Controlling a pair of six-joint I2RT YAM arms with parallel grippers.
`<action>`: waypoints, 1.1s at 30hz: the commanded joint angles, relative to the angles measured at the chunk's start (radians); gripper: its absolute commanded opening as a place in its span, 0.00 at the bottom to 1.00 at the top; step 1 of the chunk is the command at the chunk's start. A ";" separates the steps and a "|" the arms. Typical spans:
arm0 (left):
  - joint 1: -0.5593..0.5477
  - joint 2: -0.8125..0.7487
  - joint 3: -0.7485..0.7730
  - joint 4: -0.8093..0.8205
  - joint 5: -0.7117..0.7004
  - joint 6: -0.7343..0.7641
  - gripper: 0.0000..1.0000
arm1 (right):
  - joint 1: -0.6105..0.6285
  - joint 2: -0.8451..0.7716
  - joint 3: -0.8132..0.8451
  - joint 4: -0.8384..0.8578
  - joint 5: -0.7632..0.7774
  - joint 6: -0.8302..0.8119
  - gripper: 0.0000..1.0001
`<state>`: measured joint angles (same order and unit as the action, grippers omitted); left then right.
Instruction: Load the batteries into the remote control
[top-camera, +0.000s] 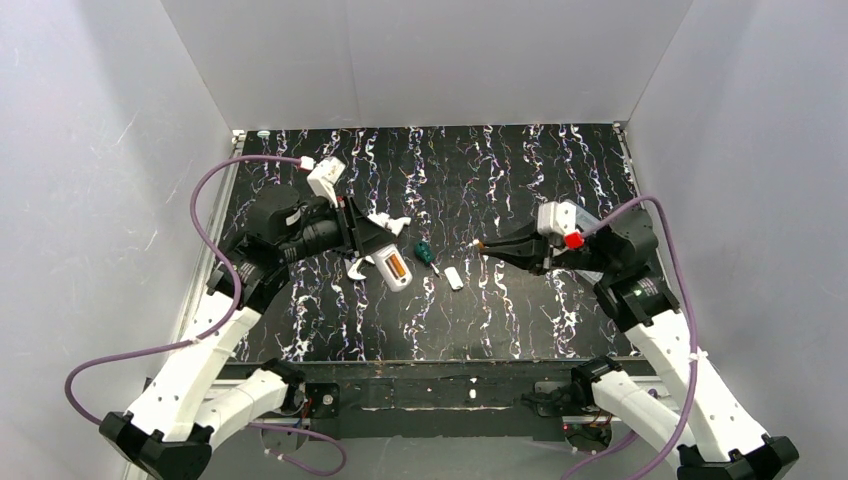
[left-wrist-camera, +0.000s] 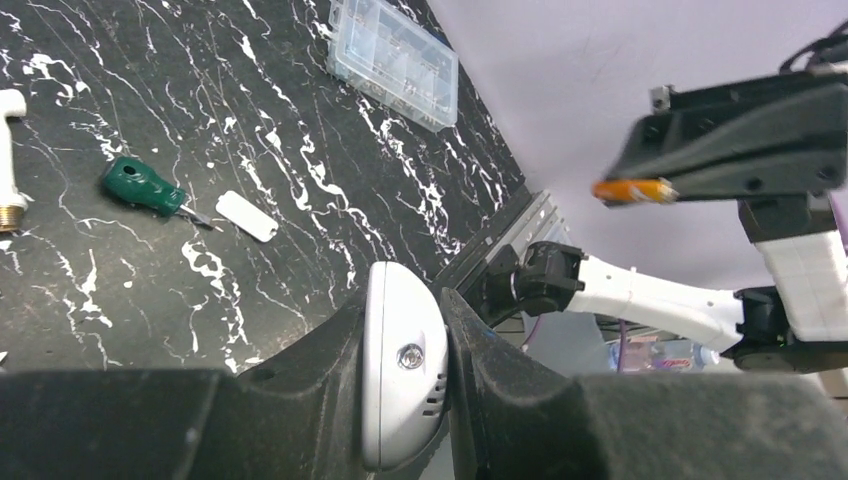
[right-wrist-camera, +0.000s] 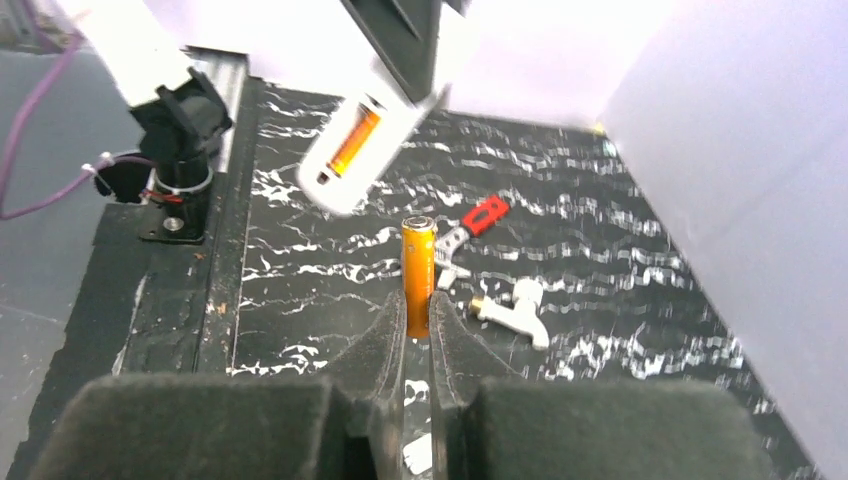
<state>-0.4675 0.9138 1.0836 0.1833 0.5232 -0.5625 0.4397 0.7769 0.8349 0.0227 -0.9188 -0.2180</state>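
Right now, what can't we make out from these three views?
Recess of the remote control, right wrist view: blurred, upper end hidden behind the left gripper; free slot and polarity marks unreadable.
Face of the remote control, left wrist view: only one end shows, clamped in the gripper.
The held battery, top view: too small, mostly covered by the right gripper.
The white fitting, left wrist view: cut off by the left edge.

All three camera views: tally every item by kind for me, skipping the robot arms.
Orange batteries: 2
Remote control: 1
Green-handled screwdriver: 1
Red-handled tool: 1
White pipe fitting: 1
White cover piece: 1
Clear compartment box: 1
Total: 8
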 joint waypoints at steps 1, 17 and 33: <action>0.001 0.003 -0.013 0.149 0.021 -0.099 0.00 | 0.002 0.002 0.116 -0.034 -0.179 -0.088 0.01; 0.001 0.122 -0.171 0.574 -0.180 -0.471 0.00 | 0.183 0.111 0.455 -0.511 0.518 0.337 0.01; -0.085 0.205 -0.224 0.719 -0.102 -0.607 0.00 | 0.335 0.459 0.880 -1.051 0.601 0.192 0.01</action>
<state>-0.5110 1.1374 0.8734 0.7963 0.3729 -1.1477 0.7681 1.1740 1.5761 -0.8783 -0.3443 -0.0048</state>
